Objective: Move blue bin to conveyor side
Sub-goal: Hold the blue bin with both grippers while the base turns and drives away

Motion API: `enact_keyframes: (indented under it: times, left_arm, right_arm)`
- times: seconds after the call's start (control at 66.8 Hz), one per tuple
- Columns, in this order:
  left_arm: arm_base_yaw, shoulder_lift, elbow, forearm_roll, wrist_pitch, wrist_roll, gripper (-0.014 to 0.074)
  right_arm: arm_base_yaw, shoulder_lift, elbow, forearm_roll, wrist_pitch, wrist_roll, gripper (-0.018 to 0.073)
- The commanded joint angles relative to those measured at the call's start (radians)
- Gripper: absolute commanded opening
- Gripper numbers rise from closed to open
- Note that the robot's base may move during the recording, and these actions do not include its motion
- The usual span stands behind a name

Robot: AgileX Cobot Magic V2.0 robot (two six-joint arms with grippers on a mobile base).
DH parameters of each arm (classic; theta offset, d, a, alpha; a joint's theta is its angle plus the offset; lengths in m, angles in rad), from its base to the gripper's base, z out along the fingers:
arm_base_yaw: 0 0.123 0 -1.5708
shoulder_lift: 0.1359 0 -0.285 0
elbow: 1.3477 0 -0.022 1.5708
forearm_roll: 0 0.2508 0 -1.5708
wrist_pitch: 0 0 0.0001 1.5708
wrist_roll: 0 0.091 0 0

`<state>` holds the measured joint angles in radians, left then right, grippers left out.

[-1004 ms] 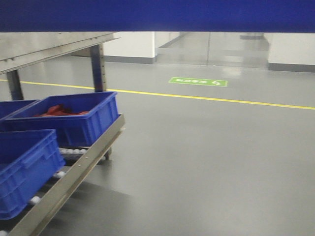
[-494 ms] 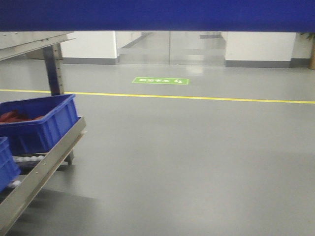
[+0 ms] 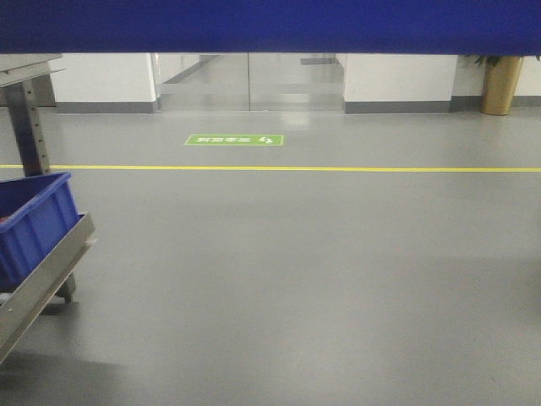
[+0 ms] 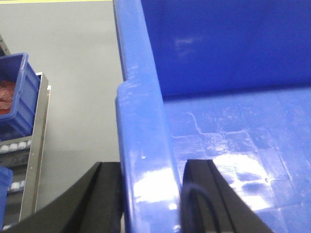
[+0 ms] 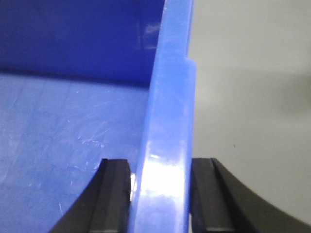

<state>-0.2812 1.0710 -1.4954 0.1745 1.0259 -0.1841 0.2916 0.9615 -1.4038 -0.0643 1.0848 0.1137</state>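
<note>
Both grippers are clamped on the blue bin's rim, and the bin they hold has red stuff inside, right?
Not the red part. In both wrist views the blue bin shows only bare floor. The red contents sit in another crate on the rack, seen in the left wrist view. The left gripper and right gripper are indeed clamped on the rim.

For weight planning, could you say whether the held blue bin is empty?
Empty where visible: the blue bin shows bare floor in both wrist views.
</note>
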Motion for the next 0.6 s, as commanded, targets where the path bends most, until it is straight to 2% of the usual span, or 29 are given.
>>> enact_keyframes:
  times: [0.0, 0.584]
  left_arm:
    - [-0.01, -0.017, -0.02, -0.006, -0.11, 0.023, -0.0017]
    - [-0.01, -0.017, -0.02, -0.006, -0.11, 0.023, -0.0017]
  right_arm:
    - [0.0, -0.018, -0.017, -0.009, -0.249, -0.026, -0.0078]
    - [0.0, -0.018, -0.017, -0.009, -0.249, -0.026, -0.0078]
